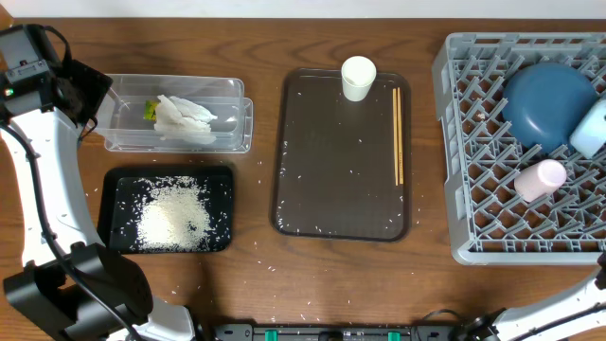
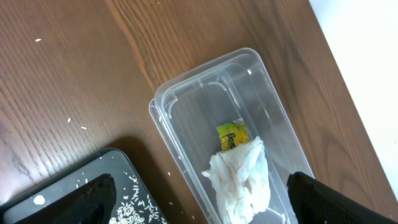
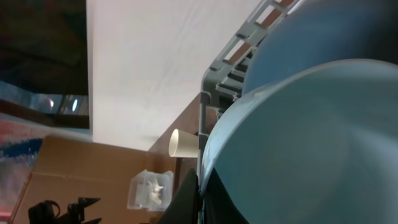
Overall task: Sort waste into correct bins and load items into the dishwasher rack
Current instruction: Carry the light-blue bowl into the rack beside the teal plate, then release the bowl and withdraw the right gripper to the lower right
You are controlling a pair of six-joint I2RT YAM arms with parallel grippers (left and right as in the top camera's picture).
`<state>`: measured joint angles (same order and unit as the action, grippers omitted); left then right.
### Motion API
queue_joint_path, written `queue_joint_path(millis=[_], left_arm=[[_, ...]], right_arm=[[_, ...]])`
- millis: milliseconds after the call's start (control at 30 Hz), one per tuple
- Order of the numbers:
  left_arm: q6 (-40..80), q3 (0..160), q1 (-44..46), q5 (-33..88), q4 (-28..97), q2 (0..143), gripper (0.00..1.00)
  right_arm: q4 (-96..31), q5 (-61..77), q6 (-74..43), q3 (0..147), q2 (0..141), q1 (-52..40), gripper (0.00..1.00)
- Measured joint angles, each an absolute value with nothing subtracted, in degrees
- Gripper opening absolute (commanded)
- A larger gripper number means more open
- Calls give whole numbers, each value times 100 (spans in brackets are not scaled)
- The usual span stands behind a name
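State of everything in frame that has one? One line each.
Clear tub: holds tissue and wrapper.
Black tray: holds rice heap.
White cup: upright on brown tray.
Chopsticks: flat on brown tray.
Dark-blue dish: in rack.
Light-blue bowl: at rack's right side.
Pink cup: on its side in rack.
Left pincer: open, empty.
Right pincer: against the bowl; open or shut unclear.

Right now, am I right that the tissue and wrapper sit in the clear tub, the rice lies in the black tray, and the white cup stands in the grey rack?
Not quite: the overhead view shows the white cup standing on the brown tray, not in the grey rack. The tissue, wrapper and rice are where you said.
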<state>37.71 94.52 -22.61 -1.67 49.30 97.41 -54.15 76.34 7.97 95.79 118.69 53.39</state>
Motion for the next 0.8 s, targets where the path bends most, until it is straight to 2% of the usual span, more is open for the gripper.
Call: queue_joint_path(millis=[567, 800], left_arm=[[3771, 9452, -2261, -167, 4930, 9741, 91], [3771, 9452, -2261, -167, 4930, 9741, 91]], right_arm=[[-5544, 7306, 735, 9594, 11865, 5537, 1], [-5188, 7360, 729, 9594, 11867, 5666, 1]])
